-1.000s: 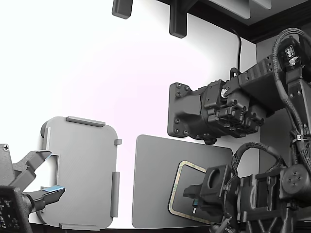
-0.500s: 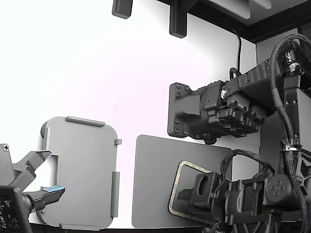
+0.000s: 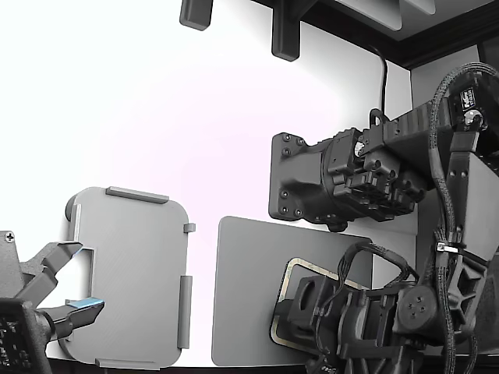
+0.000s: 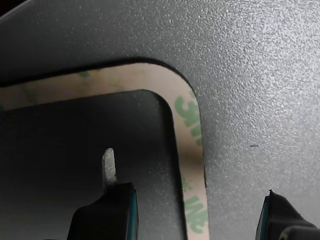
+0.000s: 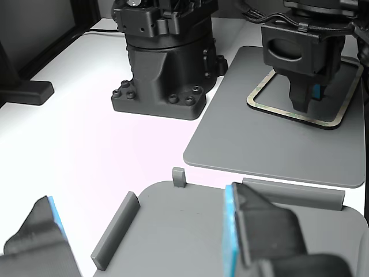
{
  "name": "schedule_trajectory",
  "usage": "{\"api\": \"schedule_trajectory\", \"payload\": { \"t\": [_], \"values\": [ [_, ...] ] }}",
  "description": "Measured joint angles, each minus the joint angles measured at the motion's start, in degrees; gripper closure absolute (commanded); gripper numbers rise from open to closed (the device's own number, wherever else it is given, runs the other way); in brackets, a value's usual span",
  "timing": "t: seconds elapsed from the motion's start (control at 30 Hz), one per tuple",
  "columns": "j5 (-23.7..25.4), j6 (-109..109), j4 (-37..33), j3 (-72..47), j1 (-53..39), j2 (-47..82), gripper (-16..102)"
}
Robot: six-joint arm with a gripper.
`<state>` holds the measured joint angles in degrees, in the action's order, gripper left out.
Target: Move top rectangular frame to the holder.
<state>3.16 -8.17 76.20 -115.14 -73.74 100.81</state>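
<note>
Exterior view: the frame (image 3: 285,300), a thin pale band with a dark edge and a hollow centre, lies flat on the dark grey mat (image 3: 249,296) toward the exterior view's right; most of it is hidden behind the arm (image 3: 437,234) and its gripper (image 3: 308,315), which hangs low over the frame's near side. The holder (image 3: 132,273), a light grey tray with raised edge tabs, sits on the white table (image 3: 156,109) at the exterior view's left, just beside the mat and apart from it, with nothing in it. A second gripper (image 3: 66,284) shows at the lower edge of this view, its tips over the holder's edge. A black base block (image 3: 300,179) stands behind the mat. Wrist view: one rounded corner of the frame (image 4: 192,135) fills the picture, printed green lettering on its band; the two fingers stand apart, one finger (image 4: 110,167) inside the hollow centre, the other (image 4: 280,212) outside the band over bare mat (image 4: 250,75), so that they straddle the band without clamping it. Whether the tips touch the mat cannot be told. Other view: the gripper (image 5: 305,95) stands over the frame (image 5: 271,109) on the mat (image 5: 242,144), with the holder (image 5: 173,231) in the foreground and the base block (image 5: 164,63) beside the mat.
</note>
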Motion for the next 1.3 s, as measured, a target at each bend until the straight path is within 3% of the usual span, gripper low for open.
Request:
{"api": "schedule_trajectory", "payload": {
  "t": [1.3],
  "values": [
    [-0.8,5.8,-0.1,2.4,2.3,-7.7,23]
  ]
}}
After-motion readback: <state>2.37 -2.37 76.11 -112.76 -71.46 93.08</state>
